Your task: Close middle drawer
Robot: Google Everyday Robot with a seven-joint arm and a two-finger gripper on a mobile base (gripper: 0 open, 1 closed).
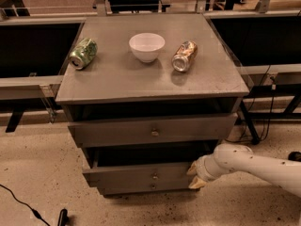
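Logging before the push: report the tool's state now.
Tool: open, holding nothing, fingertips at the right end of the middle drawer front.

Quick count: one grey cabinet point(117, 81) with three drawers, so one top drawer point(113, 133), one middle drawer point(122, 174) and one bottom drawer point(127, 189). Three knobs point(154, 132), one per front. Two cans lying on top, a green can point(83, 53) at 10 o'clock and a gold-brown can point(184, 56) at 1 o'clock, plus one white bowl point(146, 46) between them. One robot arm point(254, 164) and one gripper point(194, 176) at roughly 4 o'clock, its two tan fingers point(192, 169) spread apart by the middle drawer's right end. One black cable point(19, 199) at 8 o'clock.
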